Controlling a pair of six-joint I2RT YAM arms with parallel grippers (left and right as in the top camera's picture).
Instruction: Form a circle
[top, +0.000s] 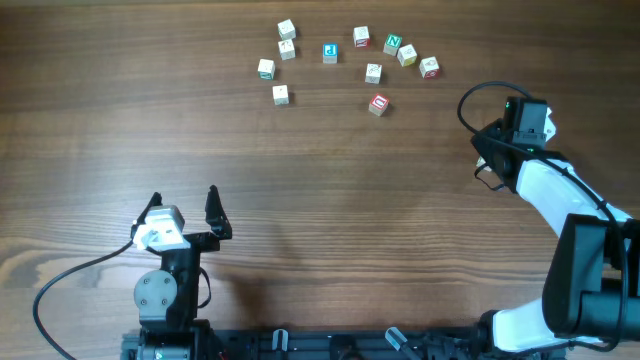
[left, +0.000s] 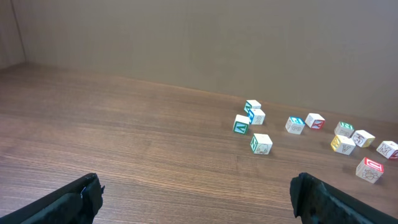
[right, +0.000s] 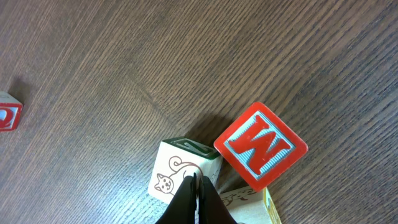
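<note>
Several lettered cubes lie in a loose arc at the table's far middle, from a white cube on the left to a red cube on the right, with a red cube nearest me. In the right wrist view my right gripper is shut with nothing in it. Its tips show in front of a cat-picture cube, beside a red W cube and a yellow-edged cube. In the overhead view my right gripper sits right of the cubes. My left gripper stands open and empty near the front, far from them.
The wood table runs bare between the cubes and both arm bases. A black cable loops off the right arm. In the left wrist view the cubes lie far ahead to the right, before a plain wall.
</note>
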